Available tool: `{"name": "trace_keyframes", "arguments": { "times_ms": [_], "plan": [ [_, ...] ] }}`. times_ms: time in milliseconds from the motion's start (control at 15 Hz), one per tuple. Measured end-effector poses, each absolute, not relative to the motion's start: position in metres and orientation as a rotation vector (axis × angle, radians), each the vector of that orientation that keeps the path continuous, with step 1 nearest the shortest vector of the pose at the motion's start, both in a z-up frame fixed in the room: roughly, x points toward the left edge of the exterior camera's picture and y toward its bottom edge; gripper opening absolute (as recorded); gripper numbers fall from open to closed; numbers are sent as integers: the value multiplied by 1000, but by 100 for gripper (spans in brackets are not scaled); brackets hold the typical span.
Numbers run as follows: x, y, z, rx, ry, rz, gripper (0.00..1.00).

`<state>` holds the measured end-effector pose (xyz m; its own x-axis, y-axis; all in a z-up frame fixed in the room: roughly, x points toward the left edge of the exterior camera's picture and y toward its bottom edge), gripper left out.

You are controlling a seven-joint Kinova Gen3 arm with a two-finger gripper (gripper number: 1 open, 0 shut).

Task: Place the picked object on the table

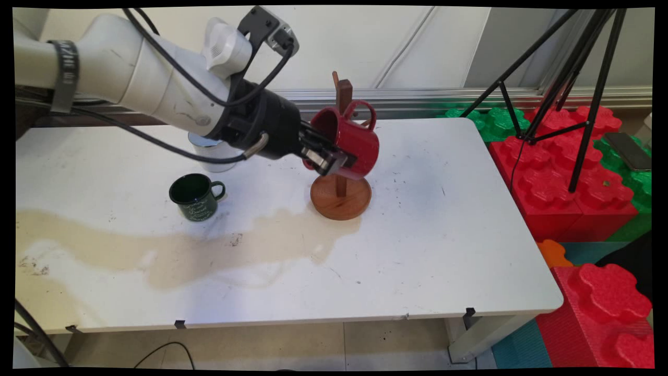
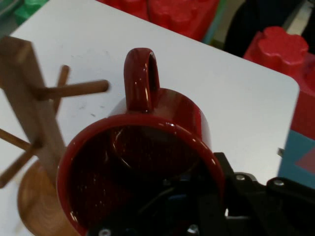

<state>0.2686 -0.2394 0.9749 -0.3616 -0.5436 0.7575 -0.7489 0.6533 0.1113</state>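
My gripper (image 1: 334, 159) is shut on the rim of a red mug (image 1: 352, 141), one finger inside and one outside. The mug hangs tipped on its side above the table, its mouth toward the arm and its handle (image 1: 360, 107) up. It is right beside the post of a wooden mug tree (image 1: 342, 196), in front of it in the main view. In the hand view the red mug (image 2: 147, 162) fills the middle, its handle (image 2: 141, 78) pointing away, and a peg (image 2: 74, 90) of the mug tree (image 2: 29, 113) ends just left of the handle.
A dark green mug (image 1: 195, 196) stands upright to the left on the white table (image 1: 417, 250). A white metal cup (image 1: 211, 154) sits behind the arm. The arm's tan shadow (image 1: 182, 256) spreads over the near left. Red and green foam blocks (image 1: 569, 172) and a black tripod (image 1: 574, 78) stand right.
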Motion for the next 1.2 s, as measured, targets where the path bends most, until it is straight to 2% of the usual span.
{"name": "trace_keyframes", "arguments": {
  "times_ms": [800, 1200],
  "plan": [
    [304, -195, 979, 1008, -2298, 343, 0],
    [338, -174, 964, 1021, -2502, 367, 0]
  ]
}}
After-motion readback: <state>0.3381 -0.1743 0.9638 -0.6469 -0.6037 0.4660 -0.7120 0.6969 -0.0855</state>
